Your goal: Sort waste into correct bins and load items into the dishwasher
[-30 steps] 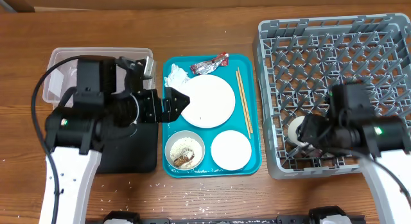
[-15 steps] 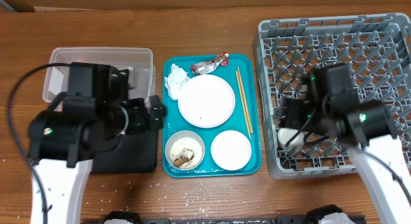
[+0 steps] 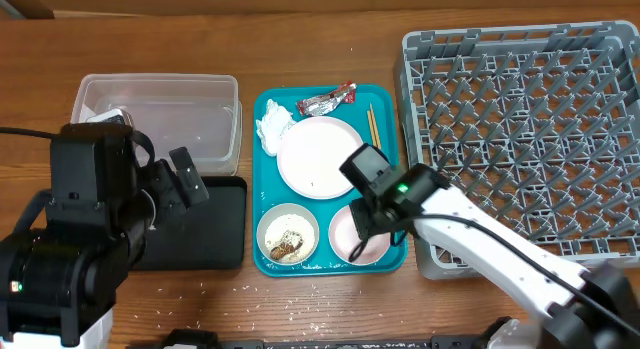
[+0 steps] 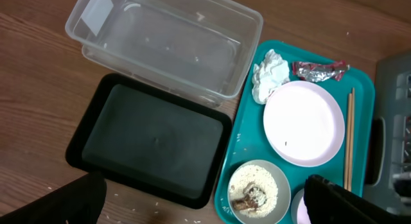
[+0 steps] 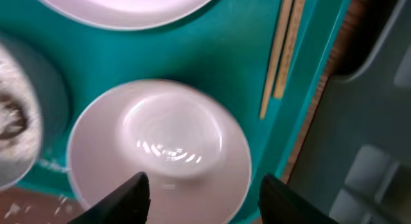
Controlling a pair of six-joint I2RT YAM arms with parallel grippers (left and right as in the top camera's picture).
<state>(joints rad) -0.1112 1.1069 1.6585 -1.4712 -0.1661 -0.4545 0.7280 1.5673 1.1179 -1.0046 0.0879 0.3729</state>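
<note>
The teal tray (image 3: 395,257) holds the white plate (image 3: 318,157), the crumpled napkin (image 3: 272,124), the foil wrapper (image 3: 328,99), the chopsticks (image 3: 372,124), a cream bowl of rice and brown scraps (image 3: 286,236) and the pink bowl (image 3: 340,237). My right gripper (image 3: 358,232) is open just above the pink bowl (image 5: 160,140). Its fingers (image 5: 205,198) straddle the bowl's right rim, and contact cannot be told. My left gripper (image 3: 178,179) is open and empty, high over the black tray (image 4: 151,137). Its fingers (image 4: 205,205) frame the bottom of the left wrist view.
The clear tub (image 3: 160,114) stands behind the black tray (image 3: 215,229) at the left. The grey dish rack (image 3: 530,119) fills the right side, close to the teal tray. My right arm crosses the rack's front left corner. Rice grains lie on the wood at the front.
My right arm has swung left from the rack to the teal tray, over the pink bowl. My left arm has pulled back left from the plate to over the black tray.
</note>
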